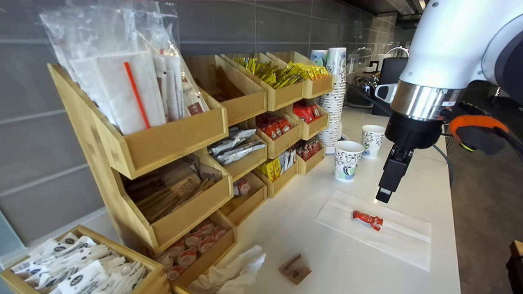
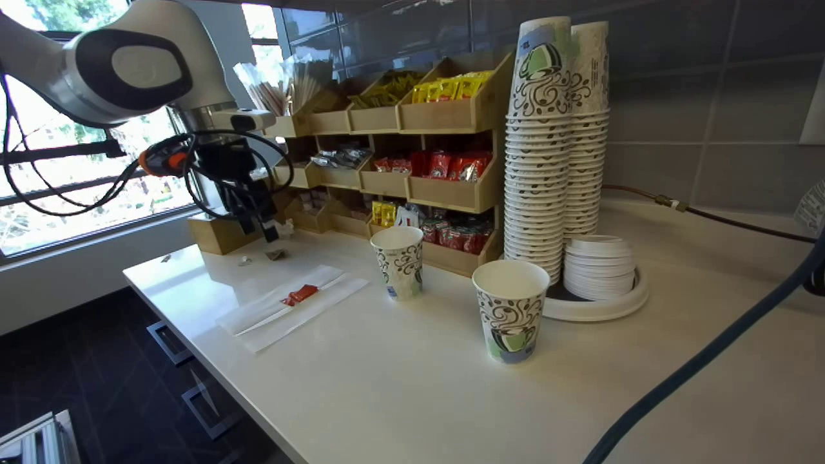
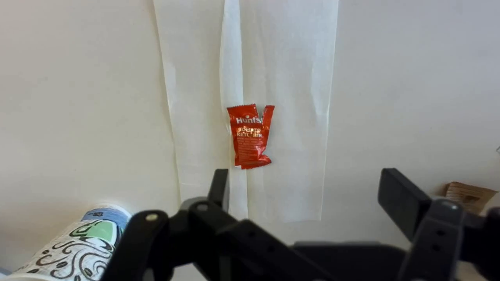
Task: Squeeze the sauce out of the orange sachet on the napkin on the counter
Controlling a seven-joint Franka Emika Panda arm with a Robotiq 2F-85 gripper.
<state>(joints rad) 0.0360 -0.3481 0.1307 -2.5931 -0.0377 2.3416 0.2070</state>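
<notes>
The orange sachet is a small red-orange ketchup packet (image 3: 250, 136) with white lettering and a torn notch in its top edge. It lies flat on the napkin (image 3: 289, 97), a pale sheet with a raised fold along its middle. Both show in both exterior views: the sachet (image 1: 367, 219) (image 2: 300, 295) and the napkin (image 1: 404, 247) (image 2: 258, 314). The napkin lies on the off-white counter (image 1: 286, 228) near its straight edge. My gripper (image 3: 306, 187) is open and empty. In an exterior view, the gripper (image 1: 384, 195) hangs above the counter and napkin, apart from the sachet.
Two paper cups (image 1: 349, 161) (image 1: 372, 141) stand beside the napkin; one cup (image 3: 86, 242) is close to my left finger. A tiered wooden rack (image 1: 179, 143) lines the wall. A brown packet (image 1: 295, 268) and a crumpled wrapper (image 1: 237, 271) lie on the counter. Stacked cups (image 2: 535, 193) stand behind.
</notes>
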